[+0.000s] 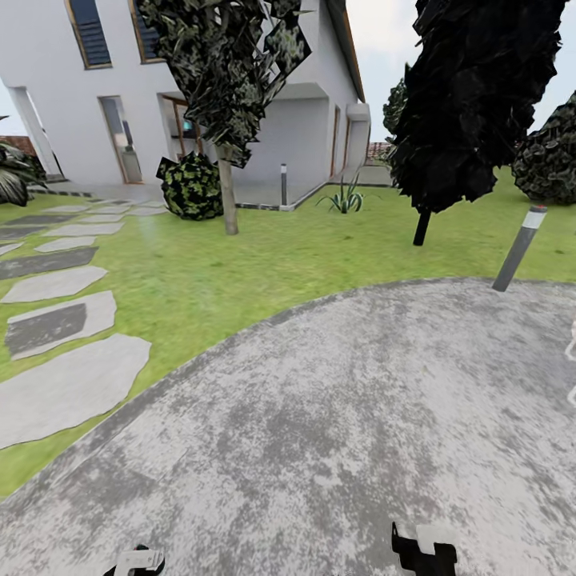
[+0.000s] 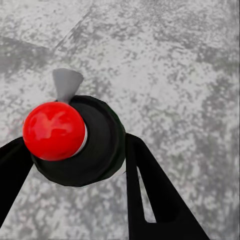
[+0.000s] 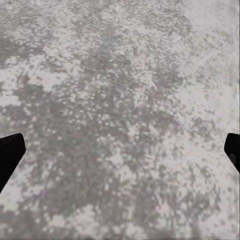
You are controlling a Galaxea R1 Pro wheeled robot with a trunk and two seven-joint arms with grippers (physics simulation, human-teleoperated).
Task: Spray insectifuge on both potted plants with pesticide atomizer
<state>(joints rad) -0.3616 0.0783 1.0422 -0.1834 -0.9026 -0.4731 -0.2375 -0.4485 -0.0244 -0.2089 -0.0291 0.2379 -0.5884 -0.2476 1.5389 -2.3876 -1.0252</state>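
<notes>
In the left wrist view my left gripper (image 2: 75, 145) is shut on the pesticide atomizer (image 2: 102, 145), seen from above: a round black top with a red knob (image 2: 54, 131) and a grey nozzle (image 2: 66, 84). Its fingers (image 2: 150, 190) press the top from both sides above the grey speckled paving (image 2: 175, 60). In the head view the left gripper (image 1: 134, 562) shows at the bottom edge. My right gripper (image 3: 120, 152) is open with bare paving between its fingers; it appears in the head view too (image 1: 422, 552). The potted plants are out of view.
The paved round (image 1: 344, 416) spreads ahead, edged by lawn (image 1: 240, 272). Stepping stones (image 1: 60, 388) run along the left toward a white house (image 1: 264, 96). Two dark trees (image 1: 228, 80) (image 1: 472, 104), a bush (image 1: 190, 188), a spiky plant (image 1: 346, 198) and a grey bollard (image 1: 520, 248) stand on the grass.
</notes>
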